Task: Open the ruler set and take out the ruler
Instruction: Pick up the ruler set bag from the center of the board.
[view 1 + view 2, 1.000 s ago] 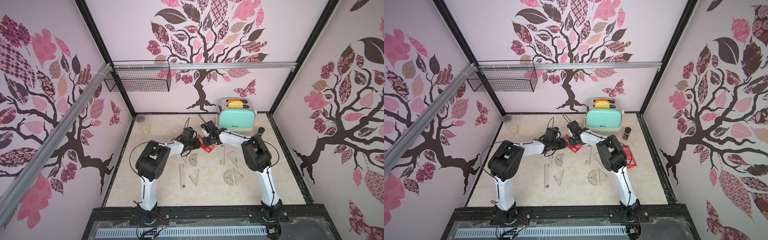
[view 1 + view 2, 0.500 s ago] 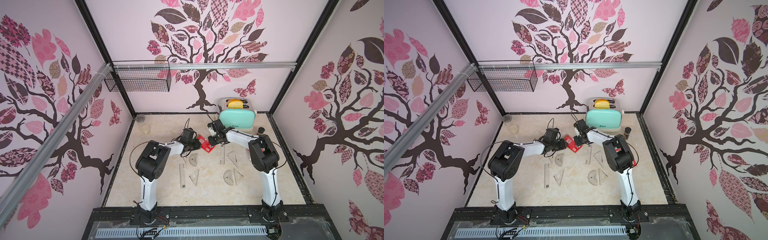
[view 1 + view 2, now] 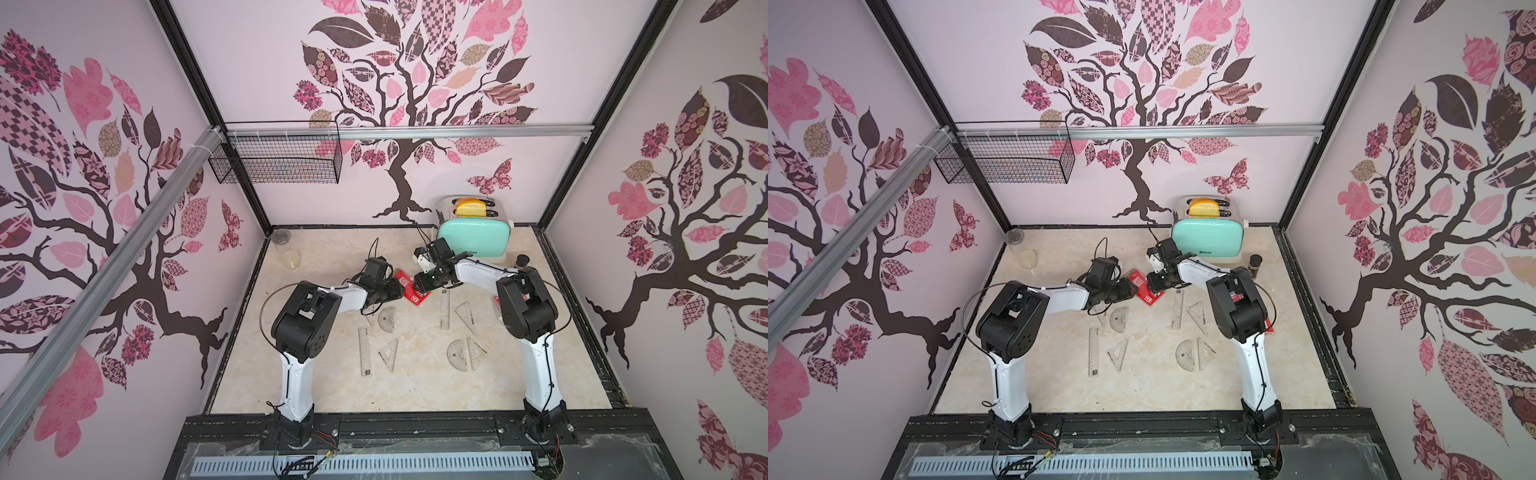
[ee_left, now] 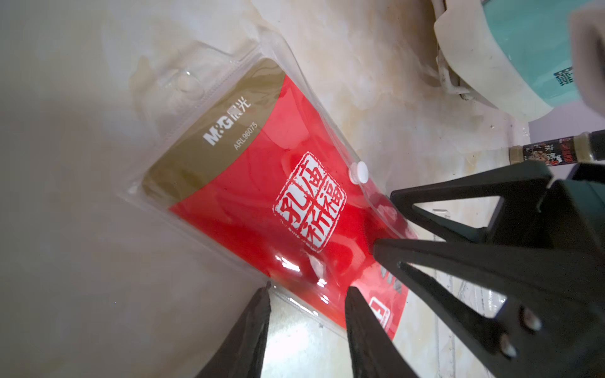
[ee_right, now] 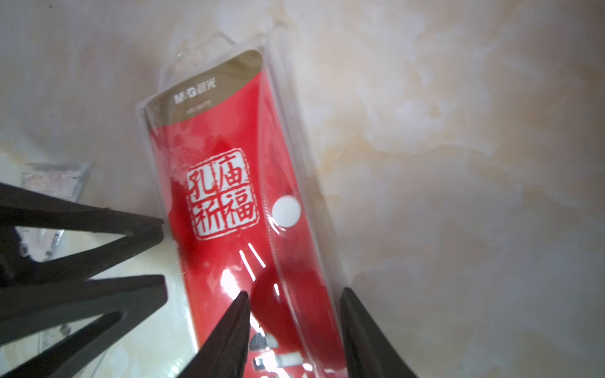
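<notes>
**A:** Right gripper (image 5: 293, 293) has sprung apart since a second ago, and its elbow has swung out toward the right wall!

**B:** Its jaws are spread now, straddling the flap side of the ruler set (image 5: 229, 203). One finger (image 5: 239, 314) is over the red card, its twin just past the clear edge. Nothing pinched.

**A:** And the left gripper (image 4: 307, 291)?

**B:** Parted as well, tips at the opposite long edge of the pouch. One fingertip (image 4: 262, 301) touches the clear rim, the other is over a red corner. No grip there either.

**A:** So where does the set sit?

**B:** Lying on the marble table (image 3: 332, 257), towards the back, right between the two grippers. The white snap button (image 5: 286, 211) shows on the flap, and the flap lies flat. Whether it is fastened, I cannot tell.

**A:** Beyond it?

**B:** The mint toaster (image 3: 473, 243) stands near behind, with a dark-capped jar (image 3: 521, 261) beside it. Nearer the robot, loose clear pieces lie on the table: a straight ruler (image 3: 364, 351), a set square (image 3: 389, 353) just beside it, a protractor (image 3: 386, 319) close to the left wrist, and a second ruler (image 3: 444, 309) by the right forearm.
</notes>
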`<state>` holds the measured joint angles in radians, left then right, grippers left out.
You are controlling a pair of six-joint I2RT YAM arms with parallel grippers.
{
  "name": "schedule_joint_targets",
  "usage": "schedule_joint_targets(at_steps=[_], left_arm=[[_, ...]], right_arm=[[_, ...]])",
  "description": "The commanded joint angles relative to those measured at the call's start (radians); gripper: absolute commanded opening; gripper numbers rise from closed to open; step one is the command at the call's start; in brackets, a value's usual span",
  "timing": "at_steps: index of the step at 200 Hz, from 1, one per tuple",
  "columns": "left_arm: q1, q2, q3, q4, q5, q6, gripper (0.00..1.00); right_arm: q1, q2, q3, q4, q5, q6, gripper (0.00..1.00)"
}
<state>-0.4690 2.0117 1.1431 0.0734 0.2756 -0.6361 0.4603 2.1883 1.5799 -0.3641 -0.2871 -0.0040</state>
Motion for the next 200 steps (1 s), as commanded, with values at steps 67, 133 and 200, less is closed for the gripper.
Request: schedule_joint_targets(at_steps=[67, 133, 200], left_arm=[[0.004, 0.054, 0.0, 0.04, 0.043, -0.038, 0.42], [0.004, 0.037, -0.019, 0.06, 0.043, -0.038, 0.4], [0.006, -0.05, -0.052, 0.059, 0.02, -0.015, 0.43]], right_arm=[[0.025, 0.035, -0.008, -0.024, -0.092, 0.03, 0.4], [0.024, 0.047, -0.023, -0.001, -0.027, 0.065, 0.13], [-0.032, -0.063, -0.161, 0.176, -0.161, 0.154, 0.0]])
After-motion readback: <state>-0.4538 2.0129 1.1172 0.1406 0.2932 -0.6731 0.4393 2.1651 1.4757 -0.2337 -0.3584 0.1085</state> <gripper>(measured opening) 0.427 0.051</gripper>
